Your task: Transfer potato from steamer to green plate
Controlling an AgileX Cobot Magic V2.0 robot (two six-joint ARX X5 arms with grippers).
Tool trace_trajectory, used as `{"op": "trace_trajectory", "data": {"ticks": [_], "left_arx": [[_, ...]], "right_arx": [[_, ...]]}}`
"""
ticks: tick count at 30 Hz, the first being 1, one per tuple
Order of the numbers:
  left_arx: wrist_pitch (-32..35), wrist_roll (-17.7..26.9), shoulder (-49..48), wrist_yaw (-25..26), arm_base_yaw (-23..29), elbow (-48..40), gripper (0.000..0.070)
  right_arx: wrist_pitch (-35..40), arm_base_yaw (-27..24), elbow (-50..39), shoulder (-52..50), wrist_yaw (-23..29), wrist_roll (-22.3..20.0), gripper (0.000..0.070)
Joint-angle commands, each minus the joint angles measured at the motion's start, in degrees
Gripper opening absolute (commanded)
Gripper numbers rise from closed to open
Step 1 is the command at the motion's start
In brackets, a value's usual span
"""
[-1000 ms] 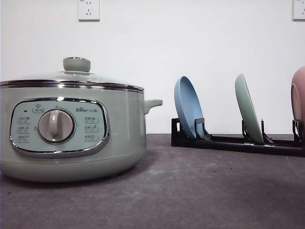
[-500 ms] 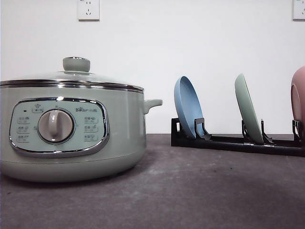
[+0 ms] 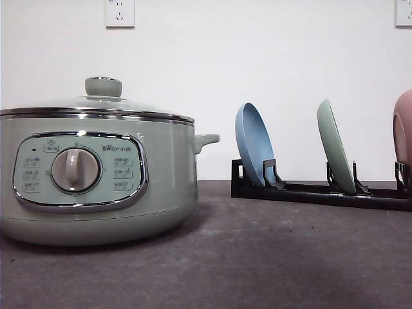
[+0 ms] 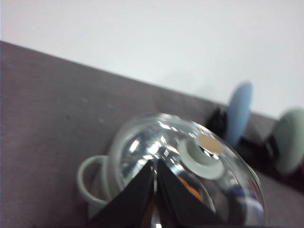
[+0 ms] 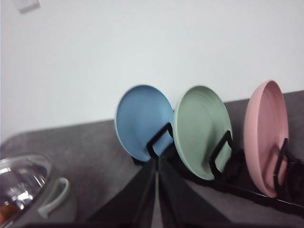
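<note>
**Potato under glass, plates racked**

Potato (image 4: 192, 188) seen as an orange patch through the glass lid (image 4: 156, 147), inside the steamer (image 3: 96, 174); much of it hidden behind the left end effector (image 4: 155, 190) and glare; a second orange glimpse at the lid's edge in the right wrist view. Lid sits closed on the chrome rim, knob (image 3: 103, 86) on top, upright; dial (image 3: 76, 170) and button panel face the camera; side handle (image 3: 207, 140) points toward the rack. Steamer stands on the dark grey surface (image 3: 270, 257), at the robot's left.

Green plate (image 3: 336, 154) stands on edge in a black rack (image 3: 315, 192), well apart from the steamer; blue plate (image 3: 255, 153) in the slot nearer the steamer, pink plate (image 3: 403, 138) in the slot on the far side, green between them; the three do not touch.

Left end effector: dark fingers pressed together, tips meeting above the lid, holding nothing. Right end effector (image 5: 156, 190): fingers likewise together, empty, aimed at the gap between blue and green plates. White wall behind; socket (image 3: 120, 12) above the steamer.
</note>
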Motion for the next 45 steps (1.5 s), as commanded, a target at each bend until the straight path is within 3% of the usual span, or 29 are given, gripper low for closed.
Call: {"op": "trace_trajectory", "data": {"ticks": [1, 10, 15, 19, 22, 24, 27, 28, 29, 45], "left_arx": [[-1.05, 4.59, 2.64, 2.32, 0.04, 3.3, 0.0001], [-12.44, 12.04, 14.56, 12.17, -1.65, 15.7, 0.0001], [-17.18, 15.7, 17.28, 13.55, -4.41, 19.31, 0.0001], [-17.53, 16.18, 17.27, 13.55, -5.68, 19.41, 0.0003], [-17.51, 16.13, 17.27, 13.55, -5.7, 19.41, 0.01], [-17.53, 16.09, 17.27, 13.53, -5.7, 19.41, 0.0252], [-17.47, 15.63, 17.27, 13.53, -5.7, 19.41, 0.0502], [-17.49, 15.61, 17.27, 13.53, -5.7, 19.41, 0.0548], [-17.47, 15.61, 17.27, 13.53, -5.7, 19.41, 0.0568], [-17.44, 15.24, 17.27, 13.53, -5.7, 19.41, 0.0566]], "right_arx": [[-2.93, -0.07, 4.15, 3.23, -1.29, -4.79, 0.0], [-21.39, 0.0, 20.21, 18.21, -9.44, -15.64, 0.0], [-28.69, 0.04, 25.38, 22.87, -13.52, -18.27, 0.0], [-29.84, 0.92, 26.19, 23.52, -13.62, -18.6, 0.0], [-29.88, 1.25, 26.19, 23.48, -13.6, -18.51, 0.0], [-29.95, 1.25, 26.19, 23.48, -13.59, -18.31, 0.0058], [-29.84, 1.25, 26.19, 23.5, -13.4, -16.55, 0.038], [-29.82, 1.25, 26.19, 23.5, -13.42, -16.3, 0.0462], [-29.84, 1.25, 26.19, 23.48, -13.42, -16.18, 0.0495], [-29.81, 1.25, 26.19, 23.5, -13.4, -15.49, 0.0495]]}}
